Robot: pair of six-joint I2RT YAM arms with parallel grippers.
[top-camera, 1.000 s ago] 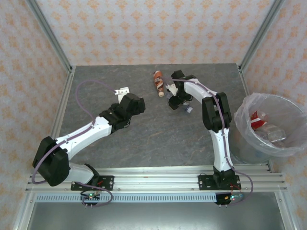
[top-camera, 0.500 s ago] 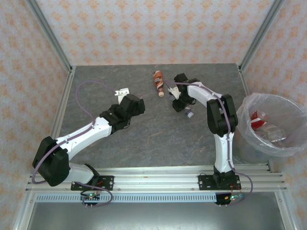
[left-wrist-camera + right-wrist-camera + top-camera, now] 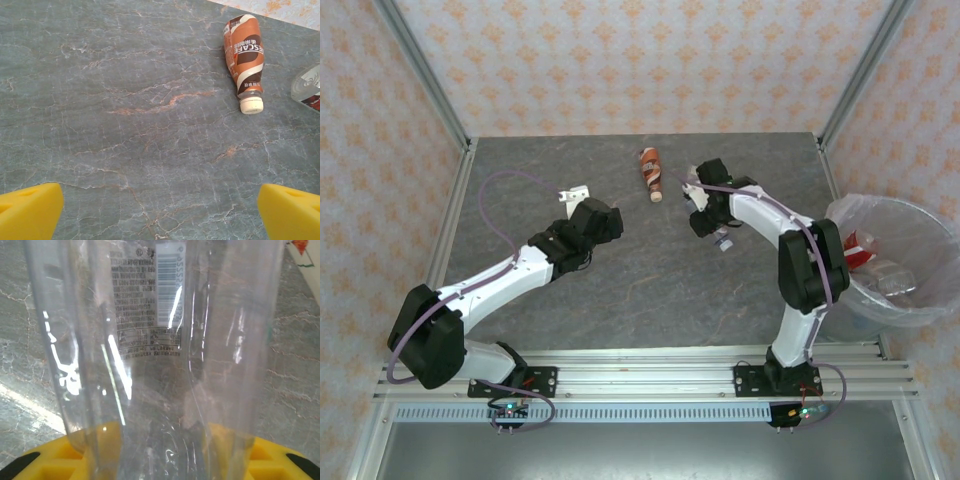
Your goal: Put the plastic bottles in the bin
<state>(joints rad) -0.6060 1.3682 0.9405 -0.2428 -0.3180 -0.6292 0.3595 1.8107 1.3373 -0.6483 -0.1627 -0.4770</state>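
Right gripper (image 3: 705,210), closed around clear bottle (image 3: 150,340)

table (image 3: 650,285) centre: open | brown bottle (image 3: 649,172): lies far side | bin (image 3: 918,306): right edge

Your right gripper (image 3: 708,212) sits mid-table, apparently clamped on a clear bottle (image 3: 721,238); its cap end pokes out toward the arm bases. Brown bottle (image 3: 649,170) lies just beyond it, not touching. Left gripper (image 3: 573,190) hangs over bare table (image 3: 640,290). Bin (image 3: 890,199) stands off the right edge with a red-labelled bottle (image 3: 860,247) inside.
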